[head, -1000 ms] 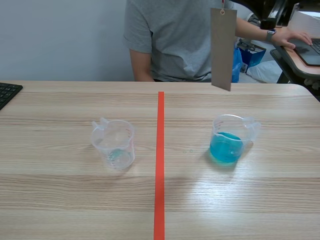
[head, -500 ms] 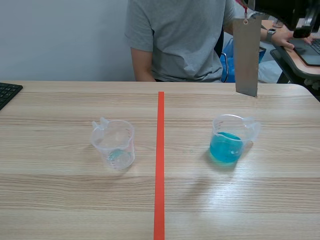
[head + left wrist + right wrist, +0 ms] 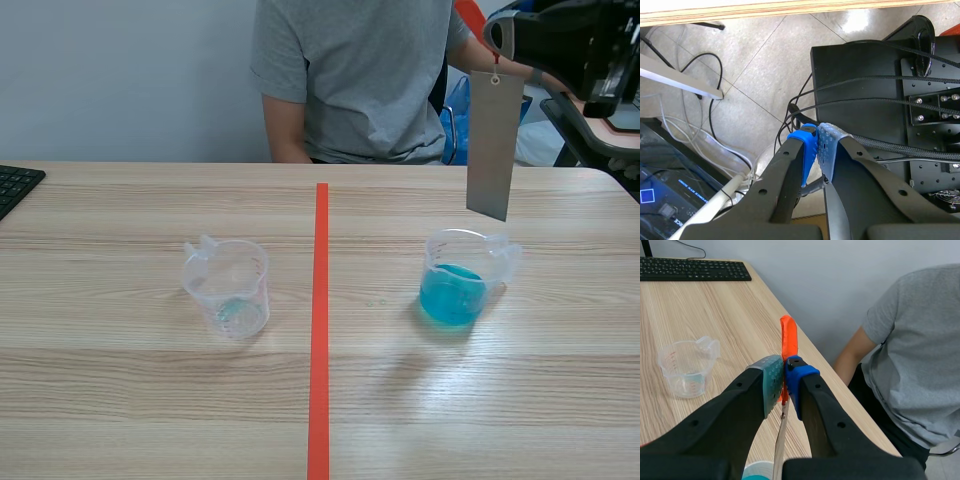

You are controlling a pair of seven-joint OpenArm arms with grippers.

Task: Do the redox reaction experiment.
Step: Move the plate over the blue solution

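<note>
The right gripper [image 3: 784, 376] pinches the orange tab [image 3: 788, 337] of a grey metal strip [image 3: 493, 145], which hangs above the blue-liquid beaker [image 3: 455, 287]; the left gripper [image 3: 817, 147] is clenched on nothing

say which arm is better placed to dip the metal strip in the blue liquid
Right. Its tool is shut on the orange tag of the metal strip, hanging in the air near the beaker of blue liquid. The left tool is shut on nothing, off the table.
</note>
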